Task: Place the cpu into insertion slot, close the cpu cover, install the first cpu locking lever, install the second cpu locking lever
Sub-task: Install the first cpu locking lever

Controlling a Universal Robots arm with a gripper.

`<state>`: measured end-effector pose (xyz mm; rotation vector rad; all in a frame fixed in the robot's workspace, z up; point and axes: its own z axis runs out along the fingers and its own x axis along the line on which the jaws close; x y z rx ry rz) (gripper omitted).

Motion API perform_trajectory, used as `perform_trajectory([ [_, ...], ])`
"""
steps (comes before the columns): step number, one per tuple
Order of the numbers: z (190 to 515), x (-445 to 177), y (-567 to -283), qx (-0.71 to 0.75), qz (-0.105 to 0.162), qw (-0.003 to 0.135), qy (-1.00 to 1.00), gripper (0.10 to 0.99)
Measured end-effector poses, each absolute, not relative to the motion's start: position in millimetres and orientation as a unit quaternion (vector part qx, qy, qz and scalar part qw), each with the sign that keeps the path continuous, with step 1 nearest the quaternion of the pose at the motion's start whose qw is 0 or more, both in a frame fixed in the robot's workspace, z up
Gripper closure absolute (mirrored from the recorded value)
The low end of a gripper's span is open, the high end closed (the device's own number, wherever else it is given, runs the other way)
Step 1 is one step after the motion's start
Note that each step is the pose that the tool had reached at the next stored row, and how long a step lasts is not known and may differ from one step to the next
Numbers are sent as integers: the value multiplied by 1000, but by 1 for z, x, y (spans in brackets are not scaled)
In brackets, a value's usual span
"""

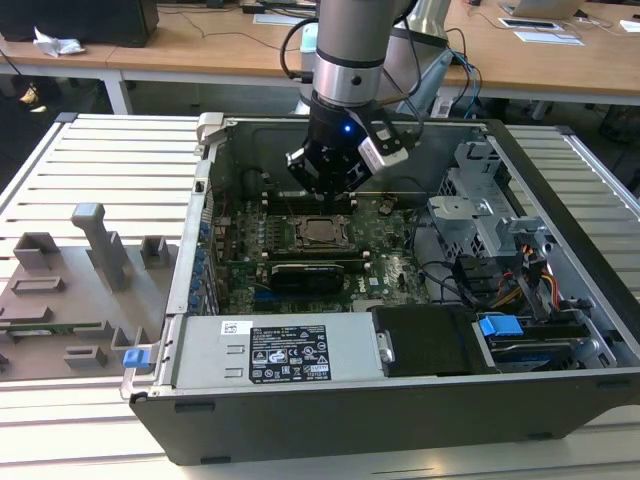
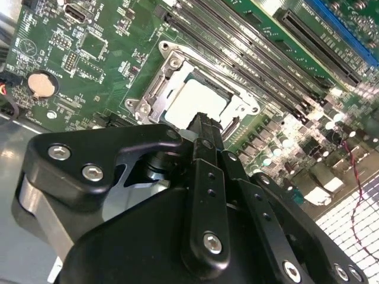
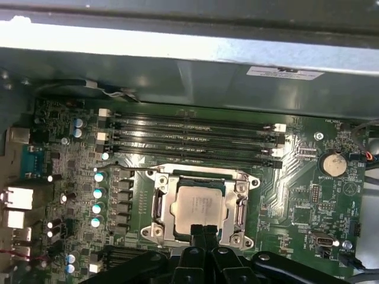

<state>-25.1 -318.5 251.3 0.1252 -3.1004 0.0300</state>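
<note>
The cpu [image 3: 197, 206], a silver-grey square chip, lies flat in the insertion slot [image 3: 155, 220] on the green motherboard. The silver cpu cover [image 3: 238, 190] lies down around it as a frame. A thin lever rod [image 3: 133, 170] sticks out from the socket's edge on the memory-slot side. My gripper [image 3: 203, 231] hovers just above the near edge of the socket, its narrow black fingers pressed together with nothing between them. In the second wrist view the gripper [image 2: 204, 121] stands over the cpu [image 2: 198, 102]. In the exterior view the gripper [image 1: 330, 195] hangs right above the socket [image 1: 322, 232].
Several long black memory slots [image 3: 189, 139] run beside the socket, with the case wall [image 3: 177, 71] behind them. A coin cell [image 3: 333, 164] sits on the board. The power supply [image 1: 270, 350] and drive cage [image 1: 480, 215] crowd the case. Grey fixtures [image 1: 90, 270] stand on the table outside.
</note>
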Motion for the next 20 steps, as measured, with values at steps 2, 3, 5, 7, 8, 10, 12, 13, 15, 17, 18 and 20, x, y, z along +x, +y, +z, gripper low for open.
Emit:
perform_trajectory([
  [2,251,-25,-319,39,10,19,-999,980],
  [3,251,-25,-319,39,10,19,-999,980],
  [5,251,-28,-319,39,10,19,-999,980],
  [7,251,-32,-319,39,10,19,-999,980],
  [8,251,-33,-319,39,10,19,-999,980],
  [10,251,-38,-319,39,10,19,-999,980],
  [12,251,-41,-319,39,10,19,-999,980],
  [13,251,-43,-319,39,10,19,-999,980],
  [15,251,-46,-319,39,10,19,-999,980],
  [17,251,-50,-319,39,10,19,-999,980],
  [18,251,-51,-319,39,10,19,-999,980],
  [20,251,-55,-319,39,10,19,-999,980],
])
